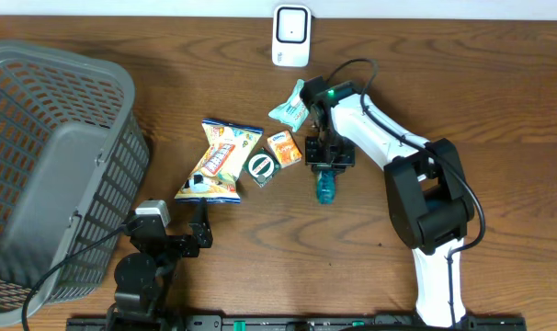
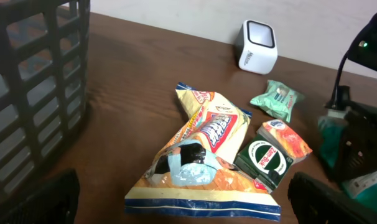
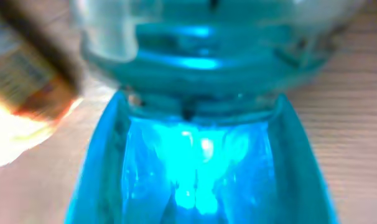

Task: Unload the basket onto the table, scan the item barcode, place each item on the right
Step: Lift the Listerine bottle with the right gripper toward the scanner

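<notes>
A teal-blue clear bottle [image 1: 326, 186] lies on the wooden table, and it fills the right wrist view [image 3: 195, 137]. My right gripper [image 1: 328, 154] is down over the bottle's far end. Its fingers are hidden, but the jaws stand part open. The white barcode scanner [image 1: 290, 35] stands at the back edge, also seen in the left wrist view [image 2: 257, 46]. My left gripper [image 2: 191, 208] is held above the table at the front left, open and holding nothing. A chip bag [image 2: 204, 155] lies just ahead of it.
A grey plastic basket [image 1: 49, 165] fills the left side. Near the bottle lie a chip bag [image 1: 219, 161], a dark green packet [image 1: 260, 166], an orange packet [image 1: 284, 147] and a mint-green packet [image 1: 288, 108]. The right arm's cable loops toward the scanner.
</notes>
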